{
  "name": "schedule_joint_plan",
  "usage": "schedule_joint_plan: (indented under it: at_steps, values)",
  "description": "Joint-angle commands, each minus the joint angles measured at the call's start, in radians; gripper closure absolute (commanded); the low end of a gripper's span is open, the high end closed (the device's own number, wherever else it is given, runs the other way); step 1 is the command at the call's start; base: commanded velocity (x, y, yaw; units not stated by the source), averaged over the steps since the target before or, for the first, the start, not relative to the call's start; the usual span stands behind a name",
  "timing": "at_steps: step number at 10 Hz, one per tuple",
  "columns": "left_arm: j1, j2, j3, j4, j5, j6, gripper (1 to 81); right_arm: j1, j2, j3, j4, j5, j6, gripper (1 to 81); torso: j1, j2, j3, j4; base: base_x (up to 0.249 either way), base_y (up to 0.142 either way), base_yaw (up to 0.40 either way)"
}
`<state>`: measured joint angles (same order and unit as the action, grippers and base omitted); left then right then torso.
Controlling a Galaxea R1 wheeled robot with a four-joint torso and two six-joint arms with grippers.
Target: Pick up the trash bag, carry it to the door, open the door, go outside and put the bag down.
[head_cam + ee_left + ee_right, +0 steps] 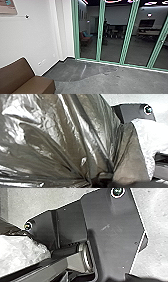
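Gripping a shiny, dark plastic trash bag [62, 144] with the left jaws (right ones, can't tell), so roll gently near those green-framed glass panels [100, 37].

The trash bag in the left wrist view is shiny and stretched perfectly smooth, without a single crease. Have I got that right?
Not quite: the trash bag is not smooth. The left wrist view shows it full of creases, with long folds running together to a gathered spot. It is shiny, as you say.
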<state>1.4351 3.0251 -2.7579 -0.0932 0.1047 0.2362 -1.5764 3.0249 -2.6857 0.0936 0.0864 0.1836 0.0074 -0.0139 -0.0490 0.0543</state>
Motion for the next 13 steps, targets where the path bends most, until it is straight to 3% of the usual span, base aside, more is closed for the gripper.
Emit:
schedule_joint_plan:
  at_steps: [1,13]
  values:
    - [-0.054,-0.001,-0.002,0.004,0.063,0.009,81.1,0.037,0.005,0.006,0.005,-0.051,-0.004,1.0,0.000,0.000,0.000,0.000,0.000,0.000,-0.301]
    - [-0.054,-0.008,-0.002,0.004,0.056,0.009,81.1,0.031,0.013,0.008,0.006,-0.050,-0.004,1.0,0.000,0.000,0.000,0.000,0.000,0.000,-0.264]
